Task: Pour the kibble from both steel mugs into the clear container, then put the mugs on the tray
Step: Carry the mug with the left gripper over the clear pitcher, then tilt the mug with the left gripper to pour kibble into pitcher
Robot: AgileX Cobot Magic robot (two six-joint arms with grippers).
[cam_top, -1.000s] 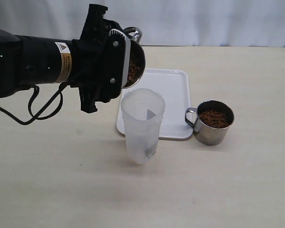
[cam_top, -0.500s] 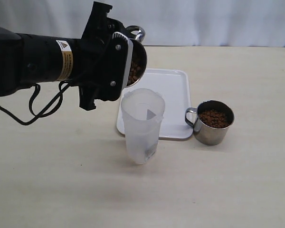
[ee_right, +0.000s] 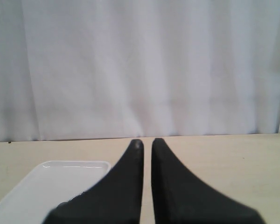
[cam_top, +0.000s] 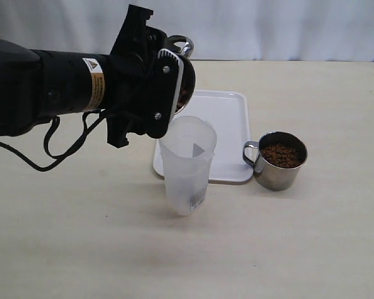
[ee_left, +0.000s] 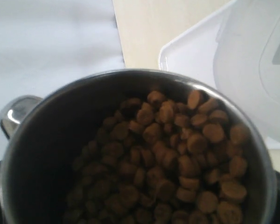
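Observation:
My left gripper (cam_top: 173, 86) is shut on a steel mug (cam_top: 186, 70), holding it tilted in the air just above and behind the rim of the clear container (cam_top: 187, 165). The left wrist view looks into that mug (ee_left: 37, 154), with kibble (ee_left: 177, 154) piled toward its lower lip and the clear container (ee_left: 256, 70) beside it. The container stands upright on the table and looks empty. A second steel mug (cam_top: 277, 163) full of kibble (cam_top: 282, 155) stands right of the white tray (cam_top: 227, 124). My right gripper (ee_right: 146, 142) is shut and empty above the table.
A light wooden table (cam_top: 81, 237) carries everything, with a white curtain (cam_top: 287, 28) behind it. The left arm's black cable (cam_top: 56, 149) hangs over the table's left part. A corner of the tray (ee_right: 46, 182) lies beside the right gripper.
The left gripper has shifted slightly right toward the container and tipped the mug further, so less of its open mouth shows. Nothing else has moved.

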